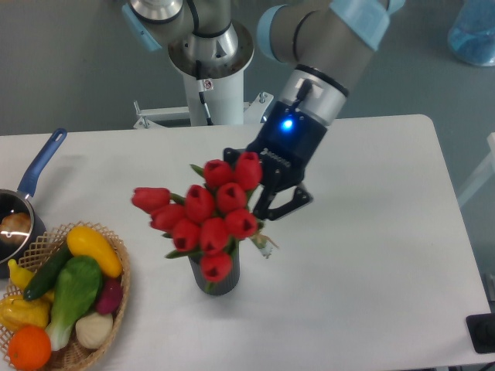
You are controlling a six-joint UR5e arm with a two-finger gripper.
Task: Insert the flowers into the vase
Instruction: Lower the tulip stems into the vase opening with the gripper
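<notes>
The flowers (205,212), a tight bunch of red tulip buds with green leaves, hang in the air over the middle of the table. My gripper (261,193) is shut on their stems from the right, tilted to the left. The buds cover most of the vase (219,278), a dark grey ribbed cylinder standing upright right below them; only its lower part shows and its mouth is hidden. Whether the stems touch the vase I cannot tell.
A wicker basket (117,286) full of coloured vegetables sits at the front left corner. Behind it, at the left edge, is a saucepan with a blue handle (40,162). The arm's white base (210,93) stands behind the table.
</notes>
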